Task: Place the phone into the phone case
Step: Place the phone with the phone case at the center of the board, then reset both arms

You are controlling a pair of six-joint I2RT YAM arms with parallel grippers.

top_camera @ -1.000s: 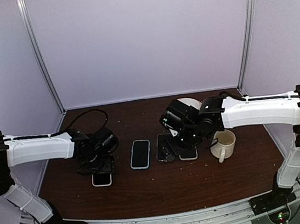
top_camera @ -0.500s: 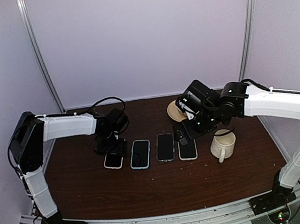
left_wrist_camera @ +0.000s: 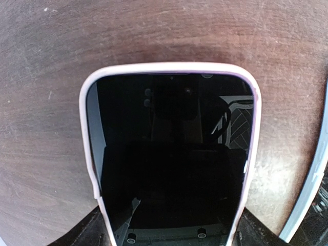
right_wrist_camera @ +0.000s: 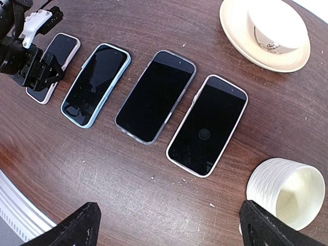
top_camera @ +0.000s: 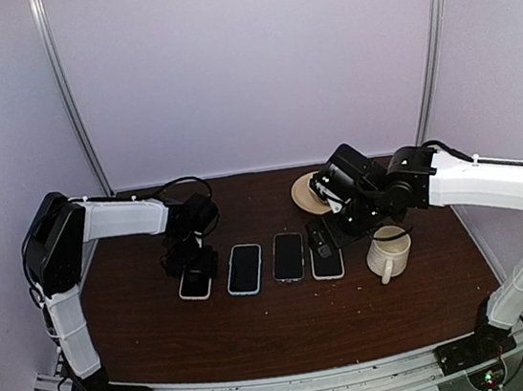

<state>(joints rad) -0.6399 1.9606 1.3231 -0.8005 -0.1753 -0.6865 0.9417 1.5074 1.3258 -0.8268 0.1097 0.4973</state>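
Four cased phones lie in a row on the brown table. The leftmost phone (top_camera: 196, 284) sits in a pale pink case (left_wrist_camera: 171, 68) and fills the left wrist view. My left gripper (top_camera: 190, 263) straddles its middle, a finger (left_wrist_camera: 84, 234) against each side of the case. The phone lies flat on the table. On the case's left edge there is a small step (left_wrist_camera: 97, 193). The blue-cased phone (top_camera: 244, 268), grey-cased phone (top_camera: 288, 257) and white-cased phone (top_camera: 326, 261) lie to its right. My right gripper (top_camera: 329, 232) hovers above the white-cased phone, open and empty.
A white mug (top_camera: 389, 253) stands right of the row; it also shows in the right wrist view (right_wrist_camera: 286, 192). A cream saucer (top_camera: 302, 196) with an upturned cup (right_wrist_camera: 271, 23) sits behind the row. The enclosure's walls stand at the back and sides.
My left gripper has brought the pink-cased phone from the front left up into the row. My right gripper has lifted off the two right-hand phones and pulled back to the right.
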